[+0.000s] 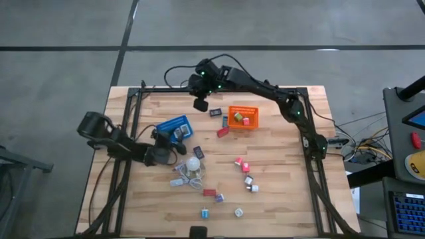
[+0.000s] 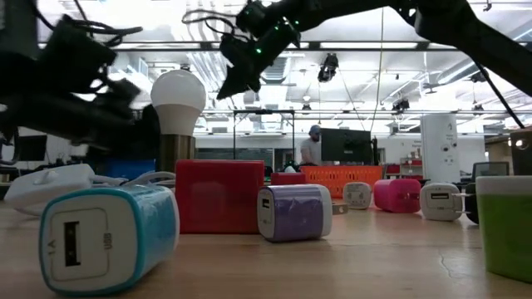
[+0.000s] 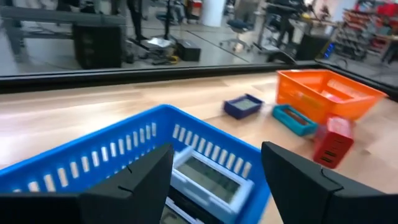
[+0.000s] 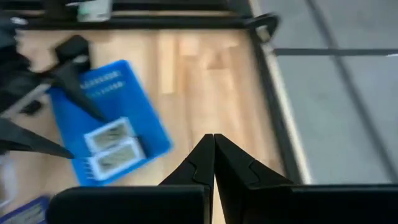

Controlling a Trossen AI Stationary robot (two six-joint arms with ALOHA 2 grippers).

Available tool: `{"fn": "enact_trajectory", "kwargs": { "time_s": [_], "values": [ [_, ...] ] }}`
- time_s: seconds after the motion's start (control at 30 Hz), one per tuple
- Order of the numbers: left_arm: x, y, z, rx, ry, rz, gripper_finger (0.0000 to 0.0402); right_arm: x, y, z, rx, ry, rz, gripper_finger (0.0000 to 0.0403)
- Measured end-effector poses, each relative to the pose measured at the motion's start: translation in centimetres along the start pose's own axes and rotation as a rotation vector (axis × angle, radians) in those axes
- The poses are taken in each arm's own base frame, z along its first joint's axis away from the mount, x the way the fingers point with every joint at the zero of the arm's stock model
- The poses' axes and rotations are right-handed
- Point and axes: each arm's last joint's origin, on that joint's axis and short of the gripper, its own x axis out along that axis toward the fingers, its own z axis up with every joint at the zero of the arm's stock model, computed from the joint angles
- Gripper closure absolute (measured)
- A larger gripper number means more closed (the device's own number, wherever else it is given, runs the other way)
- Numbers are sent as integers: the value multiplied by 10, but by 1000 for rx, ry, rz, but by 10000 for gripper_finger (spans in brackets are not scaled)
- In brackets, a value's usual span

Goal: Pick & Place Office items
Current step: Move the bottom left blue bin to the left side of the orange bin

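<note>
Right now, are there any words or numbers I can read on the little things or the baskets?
Only "USB" can be read, on the teal charger.
Pale labels on the flat pieces in the blue basket: blurred, no letters can be made out.
Teal charger: "USB" beside the socket; purple charger: only a plain socket, no writing to make out.
Orange basket: no label visible.
</note>
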Motion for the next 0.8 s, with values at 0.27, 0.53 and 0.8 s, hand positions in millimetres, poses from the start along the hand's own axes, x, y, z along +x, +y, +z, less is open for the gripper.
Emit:
{"fn": "enact_trajectory", "kwargs": {
  "time_s": [0.27,0.53,0.8],
  "values": [
    [31,-13,9,50,7,-69,154,23,-4,-38,34,83,263,395],
    [34,-13,13,86,-10,-59,154,57,1,-75,14,76,333,395],
    [33,-10,12,84,-10,-54,154,74,5,-98,13,12,432,395]
  ]
}}
